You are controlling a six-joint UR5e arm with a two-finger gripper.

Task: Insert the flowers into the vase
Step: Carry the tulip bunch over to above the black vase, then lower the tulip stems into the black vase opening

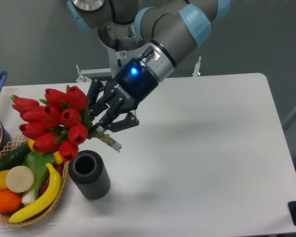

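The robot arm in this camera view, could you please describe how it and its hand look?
The arm has grey cylindrical links with light blue joint caps. A silver ring leads to the black hand, which has a glowing blue light and black linked fingers. No loose cables show.

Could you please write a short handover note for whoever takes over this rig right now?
Gripper: shut on the flowers, holding them by the stems in the air.
Flowers: tilted, blooms out over the basket, stem ends pointing down-right near the vase.
Vase: upright on the table beside the basket, mouth open, nothing in it.
Done: bunch picked up and brought to the vase.
Left: turn the stems downward, line them up over the mouth, lower, release.
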